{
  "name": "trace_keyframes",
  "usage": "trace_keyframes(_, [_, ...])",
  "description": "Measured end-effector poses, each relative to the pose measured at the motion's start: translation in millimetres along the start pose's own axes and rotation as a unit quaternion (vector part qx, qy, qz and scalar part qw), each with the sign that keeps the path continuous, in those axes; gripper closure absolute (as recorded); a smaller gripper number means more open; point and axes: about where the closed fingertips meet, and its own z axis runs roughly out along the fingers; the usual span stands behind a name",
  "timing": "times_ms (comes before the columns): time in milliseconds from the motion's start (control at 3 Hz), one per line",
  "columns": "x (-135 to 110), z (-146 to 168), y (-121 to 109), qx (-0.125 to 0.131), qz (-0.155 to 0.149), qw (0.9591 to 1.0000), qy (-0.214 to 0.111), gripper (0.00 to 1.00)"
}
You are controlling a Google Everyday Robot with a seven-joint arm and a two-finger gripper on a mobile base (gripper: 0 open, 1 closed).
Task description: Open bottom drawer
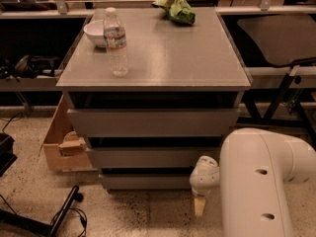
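The bottom drawer (143,181) is the lowest, slimmest grey front of three in the grey cabinet, just above the floor. Its front stands slightly out under the middle front (148,158). My gripper (199,205) hangs low at the drawer's right end, in front of it, with a tan fingertip pointing down at the floor. My white arm (261,181) fills the lower right and hides the cabinet's right bottom corner.
On the cabinet top (163,58) stand a water bottle (116,41), a white bowl (96,32) and a green bag (177,9). A cardboard box (61,142) sits at the cabinet's left. Black cables and a stand (54,216) lie on the floor at left.
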Motion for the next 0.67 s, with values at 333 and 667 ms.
trace_keyframes(333, [-6, 20, -26, 0.023, -0.012, 0.9994, -0.023, 0.0])
trace_keyframes(667, [-13, 36, -41, 0.028, -0.009, 0.9989, -0.037, 0.0])
